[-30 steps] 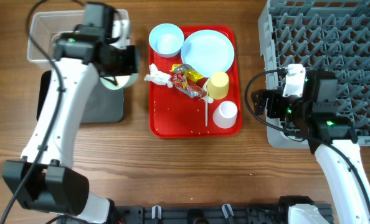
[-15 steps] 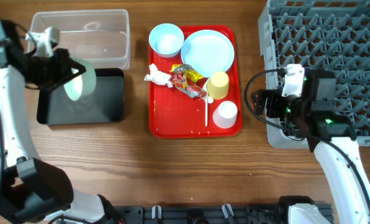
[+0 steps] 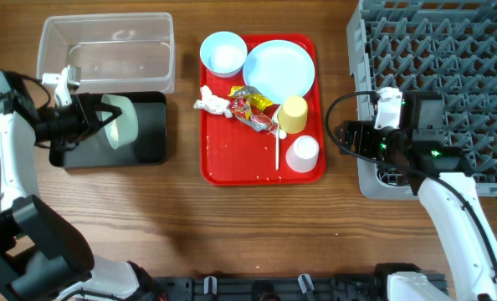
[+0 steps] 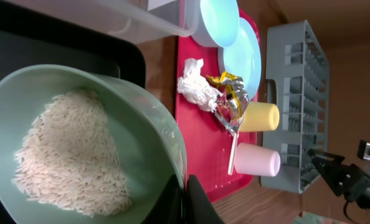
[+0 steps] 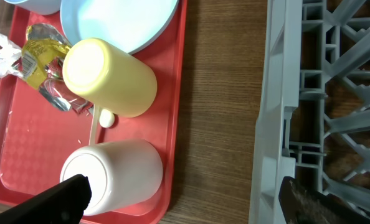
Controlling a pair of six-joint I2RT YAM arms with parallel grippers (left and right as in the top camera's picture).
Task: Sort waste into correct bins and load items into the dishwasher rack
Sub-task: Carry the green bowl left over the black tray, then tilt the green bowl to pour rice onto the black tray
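Note:
My left gripper is shut on the rim of a pale green bowl and holds it tilted on its side over the black tray. The left wrist view shows white rice lying in the bowl, with the fingers pinching its rim. The clear tub stands behind the black tray. On the red tray are a blue bowl, the blue plate, crumpled wrappers, a yellow cup, a white cup and a white utensil. My right gripper is open and empty between the red tray and the rack.
The right wrist view shows the yellow cup and the white cup standing upright, with bare wood between the red tray and the grey rack edge. A few grains lie on the red tray.
My left arm has carried the bowl from beside the clear tub out to the left, then down over the black tray, tilted further. My right gripper has edged slightly down.

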